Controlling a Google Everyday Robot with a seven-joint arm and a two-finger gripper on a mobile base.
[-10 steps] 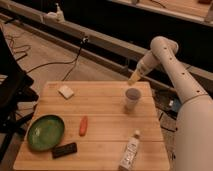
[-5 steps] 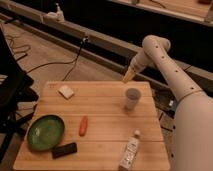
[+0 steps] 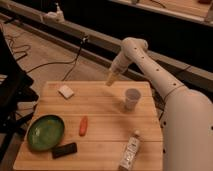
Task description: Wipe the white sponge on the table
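Green plate (image 3: pixel 45 132), carrot (image 3: pixel 83 126), black block (image 3: pixel 64 149) — paper cup (image 3: pixel 131 98), bottle (image 3: pixel 130 151)

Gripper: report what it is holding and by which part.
Nothing is held. The gripper hangs over the far edge of the table, and the white sponge lies apart from it on the wood.

White sponge (image 3: pixel 66 91) flat, far-left on table (image 3: pixel 107 116); gripper (image 3: pixel 108 81) over far edge.

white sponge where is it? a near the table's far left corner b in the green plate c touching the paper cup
a: the white sponge lies by the table's far left corner, apart from the green plate and paper cup; the gripper hangs over the far edge to its right.
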